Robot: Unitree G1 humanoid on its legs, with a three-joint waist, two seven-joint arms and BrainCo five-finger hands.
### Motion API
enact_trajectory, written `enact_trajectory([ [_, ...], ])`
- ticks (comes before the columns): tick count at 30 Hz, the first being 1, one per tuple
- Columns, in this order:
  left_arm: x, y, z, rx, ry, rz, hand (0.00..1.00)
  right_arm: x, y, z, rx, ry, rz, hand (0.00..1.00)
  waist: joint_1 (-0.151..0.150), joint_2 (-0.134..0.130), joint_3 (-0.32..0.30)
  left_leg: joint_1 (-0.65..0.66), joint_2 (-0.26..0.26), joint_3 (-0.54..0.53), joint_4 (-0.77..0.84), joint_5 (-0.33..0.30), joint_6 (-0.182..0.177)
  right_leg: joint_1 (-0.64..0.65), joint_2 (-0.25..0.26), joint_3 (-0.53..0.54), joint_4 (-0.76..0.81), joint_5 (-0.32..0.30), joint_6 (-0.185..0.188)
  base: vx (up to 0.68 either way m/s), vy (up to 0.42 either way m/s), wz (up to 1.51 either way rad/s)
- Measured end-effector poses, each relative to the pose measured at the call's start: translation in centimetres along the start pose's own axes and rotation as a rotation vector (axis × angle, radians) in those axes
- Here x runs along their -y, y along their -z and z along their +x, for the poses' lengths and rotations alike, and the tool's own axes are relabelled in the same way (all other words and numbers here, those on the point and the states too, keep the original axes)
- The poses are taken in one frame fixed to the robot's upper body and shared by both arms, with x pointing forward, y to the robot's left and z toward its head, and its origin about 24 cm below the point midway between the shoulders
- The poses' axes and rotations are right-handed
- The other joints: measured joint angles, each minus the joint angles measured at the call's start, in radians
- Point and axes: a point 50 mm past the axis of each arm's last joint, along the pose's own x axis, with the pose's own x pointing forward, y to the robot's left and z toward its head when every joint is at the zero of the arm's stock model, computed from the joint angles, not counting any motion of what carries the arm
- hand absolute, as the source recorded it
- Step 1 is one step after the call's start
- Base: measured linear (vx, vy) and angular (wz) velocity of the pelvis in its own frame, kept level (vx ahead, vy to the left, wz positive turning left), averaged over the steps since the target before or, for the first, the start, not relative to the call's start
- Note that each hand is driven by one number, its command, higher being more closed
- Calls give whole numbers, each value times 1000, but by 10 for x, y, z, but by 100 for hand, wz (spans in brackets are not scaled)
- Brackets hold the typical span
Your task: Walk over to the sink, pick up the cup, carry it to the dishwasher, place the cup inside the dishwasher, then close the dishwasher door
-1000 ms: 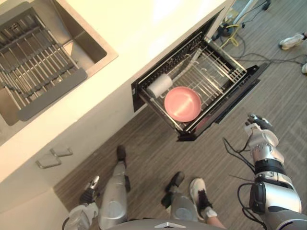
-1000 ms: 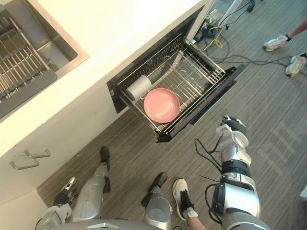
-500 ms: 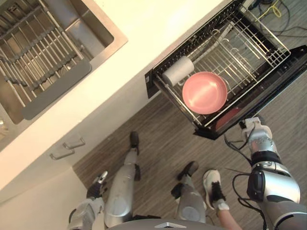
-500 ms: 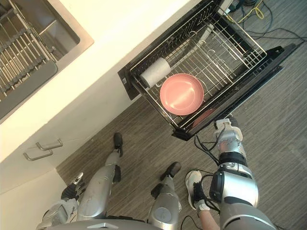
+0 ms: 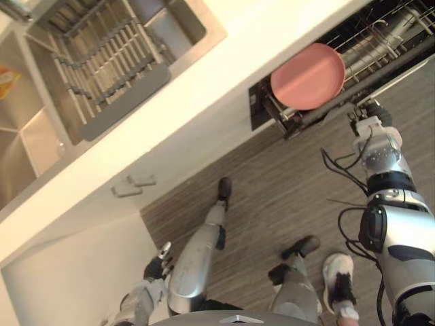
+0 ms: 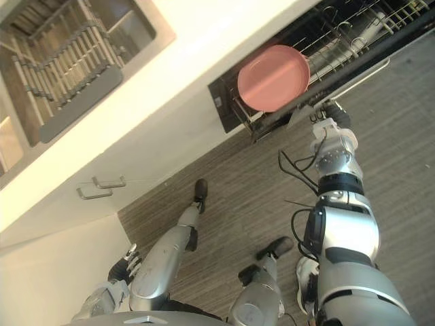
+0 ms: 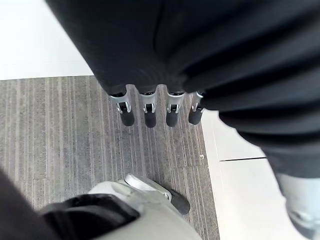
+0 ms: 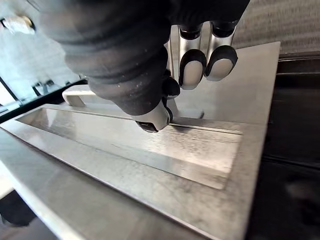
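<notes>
The dishwasher stands under the counter with its wire rack still partly out. A pink plate sits at the rack's front, and a pale cylinder that looks like the cup lies behind it. The door is swung partway up. My right hand is on the door's steel outer face, fingers curled against it near the handle, holding nothing. My left hand hangs low beside me with straight fingers over the floor, empty.
The steel sink with a grey drying rack is set in the cream counter to the left. Two cabinet handles show below it. A person's white shoe is on the striped floor by my right side.
The camera has swung, shifting the whole scene. My right hand has moved lower while pushing the door, which has gone from lying flat to partway up. The rack has slid partly in.
</notes>
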Motion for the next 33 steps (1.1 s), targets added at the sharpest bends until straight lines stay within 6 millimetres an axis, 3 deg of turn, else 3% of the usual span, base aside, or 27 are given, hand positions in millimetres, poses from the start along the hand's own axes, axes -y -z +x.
enact_trajectory([
  [5, 4, 2, 0, -4, 35, 22, 0, -44, 1, 7, -22, -40, -178, 100, 67, 1, 0, 0, -24, -54, 1, 6, 12, 44, -1, -63, 0, -33, 28, 46, -22, 40],
  [8, 4, 3, -1, 0, 45, 27, 0, -39, 5, 7, -27, -7, -272, 100, 60, 1, -1, 6, -30, -67, 1, 7, 12, 60, -1, -81, 0, -39, 33, 57, 6, 16],
  [9, 5, 3, -1, 1, 58, 38, 0, -43, 5, 7, -21, 0, -360, 0, 63, 1, -1, 6, -28, -67, 9, 6, 12, 59, 0, -78, 0, -43, 31, 6, 18, -13],
  [12, 8, 4, -1, 8, 71, 54, 0, -41, 3, 8, 6, 74, -537, 0, 81, 11, -8, 7, -18, -81, 23, -5, -3, 66, 10, -77, 0, -54, 21, -22, 48, -4],
  [18, 10, 2, -1, 37, 82, 71, 0, -44, 4, 7, 57, 151, -702, 0, 90, 11, -8, 26, 0, -75, 21, -19, -15, 78, 22, -67, 0, -57, 17, -28, 62, -6],
  [21, 10, 1, -1, 50, 80, 52, 0, -48, 7, 6, 68, 132, -733, 0, 79, 10, -8, 50, 6, -56, 21, -20, -15, 92, 23, -49, 0, -57, 21, -5, 33, -12],
  [25, 6, 2, -4, 75, 64, -8, 0, -34, 37, -10, 94, 49, -690, 0, 48, -8, 5, 86, 11, -40, 22, -21, -14, 125, 27, -46, 0, -66, 20, -6, 14, -3],
  [27, -8, 4, -11, 97, 7, -80, 0, -8, 68, -28, 61, 17, -659, 0, 9, -45, 28, 111, 13, -31, 24, -36, -11, 147, 27, -41, 0, -72, 22, -21, 34, -10],
  [28, -18, 4, -16, 119, -30, -120, 0, 13, 93, -42, 1, 19, -671, 0, -9, -79, 28, 111, 13, -26, 27, -41, -11, 146, 26, -36, 0, -75, 23, -12, 33, -7],
  [29, -27, 3, -20, 138, -60, -150, 0, 44, 120, -60, -100, 58, -674, 0, -25, -115, 27, 112, 13, -23, 29, -48, -12, 147, 25, -33, 0, -78, 24, -9, 36, -7],
  [30, -31, 3, -21, 145, -73, -160, 0, 62, 134, -70, -157, 92, -672, 0, -29, -131, 26, 113, 13, -20, 32, -54, -11, 147, 24, -31, 0, -79, 25, -10, 44, -10],
  [31, -37, 1, -24, 161, -97, -179, 0, 96, 159, -93, -276, 172, -669, 0, -35, -164, 28, 117, 11, -10, 44, -64, -10, 152, 20, -24, 2, -80, 26, -14, 32, -11],
  [32, -39, 0, -24, 167, -105, -186, 0, 113, 169, -104, -332, 214, -668, 0, -39, -176, 28, 123, 9, -8, 48, -70, -11, 157, 19, -22, 4, -81, 28, -16, 25, -6],
  [33, -44, -2, -26, 186, -124, -202, 0, 147, 188, -130, -444, 294, -643, 0, -49, -199, 26, 132, 2, -9, 63, -85, -9, 172, 11, -23, 17, -91, 31, 0, 0, 0],
])
